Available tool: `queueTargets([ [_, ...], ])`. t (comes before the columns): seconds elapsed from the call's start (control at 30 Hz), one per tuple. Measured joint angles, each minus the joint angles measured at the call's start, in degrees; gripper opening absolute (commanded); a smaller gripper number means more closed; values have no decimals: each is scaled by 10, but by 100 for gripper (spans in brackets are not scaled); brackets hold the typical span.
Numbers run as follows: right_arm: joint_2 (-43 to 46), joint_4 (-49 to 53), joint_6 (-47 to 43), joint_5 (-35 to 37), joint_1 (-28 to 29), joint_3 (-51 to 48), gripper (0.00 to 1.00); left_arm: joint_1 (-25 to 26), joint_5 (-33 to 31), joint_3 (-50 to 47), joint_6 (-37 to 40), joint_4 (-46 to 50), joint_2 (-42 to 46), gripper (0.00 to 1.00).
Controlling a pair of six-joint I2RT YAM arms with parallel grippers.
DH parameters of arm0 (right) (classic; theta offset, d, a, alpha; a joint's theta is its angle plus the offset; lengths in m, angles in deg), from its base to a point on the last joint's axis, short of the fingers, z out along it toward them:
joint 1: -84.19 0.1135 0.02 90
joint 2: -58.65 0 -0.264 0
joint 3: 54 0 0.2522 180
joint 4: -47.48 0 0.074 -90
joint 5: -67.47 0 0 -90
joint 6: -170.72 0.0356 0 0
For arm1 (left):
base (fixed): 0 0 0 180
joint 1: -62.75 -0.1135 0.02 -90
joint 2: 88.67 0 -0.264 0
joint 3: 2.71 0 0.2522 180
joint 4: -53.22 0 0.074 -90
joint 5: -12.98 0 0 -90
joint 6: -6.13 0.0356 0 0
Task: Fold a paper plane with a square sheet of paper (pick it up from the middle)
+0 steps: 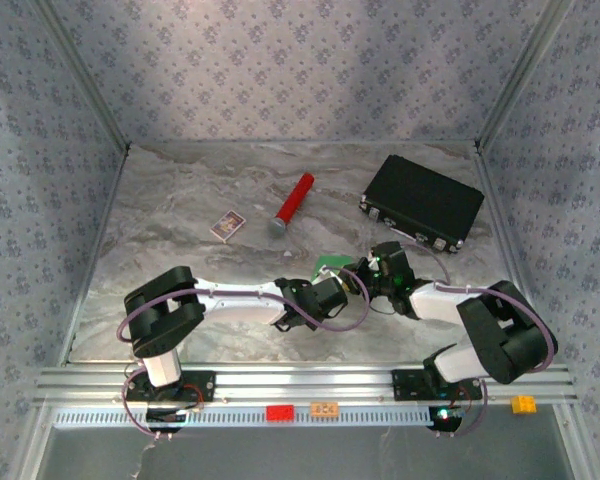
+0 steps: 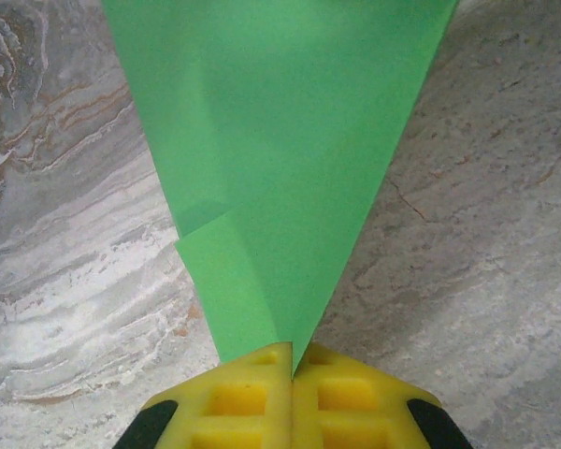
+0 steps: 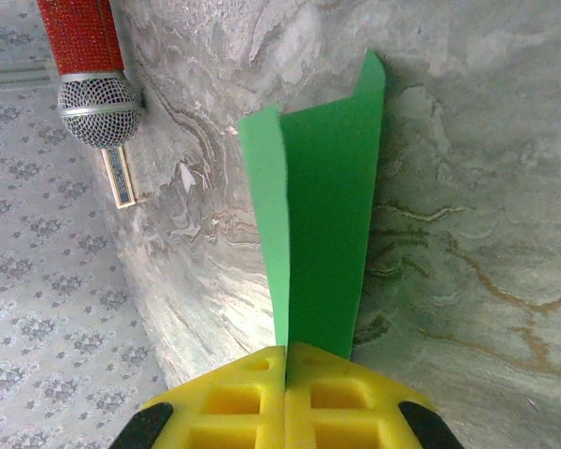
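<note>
Beyond green paper (image 3: 323, 234) in right gripper (image 3: 287, 354), microphone (image 3: 87, 79)

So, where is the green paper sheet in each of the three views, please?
Top external: green paper close to the picture centre.
Left wrist: green paper, upper middle, narrowing into the shut left claw.
Right wrist: green paper, centre, rising from the shut right claw.
Shared landmark: grey marble table.
</note>
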Motion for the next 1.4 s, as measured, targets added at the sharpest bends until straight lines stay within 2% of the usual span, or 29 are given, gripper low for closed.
queueTargets([
  [0.07,13,18,-6,4,-1,0,18,-1,3,-2,-4,-4,0,0],
  [0.17,47,59,-25,15,-10,0,21,-10,30,-20,-11,-24,5,0],
  [0.47,170,176,-71,38,-58,-1,28,-84,164,-93,-43,-102,60,0],
  [0.63,217,205,-79,43,-68,-15,30,-104,227,-105,-54,-134,61,0],
  [1.03,239,224,-87,44,-69,-29,30,-153,347,-149,-91,-208,61,0],
  [1.4,239,222,-90,44,-58,-38,28,-178,403,-176,-129,-264,59,0],
])
